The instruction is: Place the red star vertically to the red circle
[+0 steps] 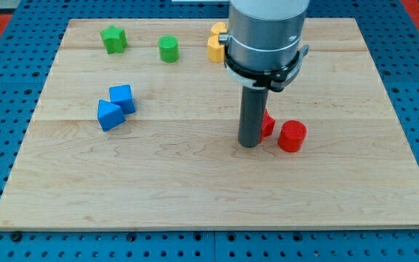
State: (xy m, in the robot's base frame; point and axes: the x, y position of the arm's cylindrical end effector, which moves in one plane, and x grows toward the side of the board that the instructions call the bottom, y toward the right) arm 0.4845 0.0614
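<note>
Red star (267, 124) is sitting mostly hidden behind my tip (249, 145), touching it, just left of the red circle (292, 136), so I'm judging it's being nudged into line; no jaws here.

The rod hides most of the red star (268, 124); the arm's body covers part of the yellow blocks (216, 44) near the surface's top edge.

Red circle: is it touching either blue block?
No: the red circle sits at the view's right beside my tip and the partly hidden red star, far from the two blue blocks at the left.
</note>
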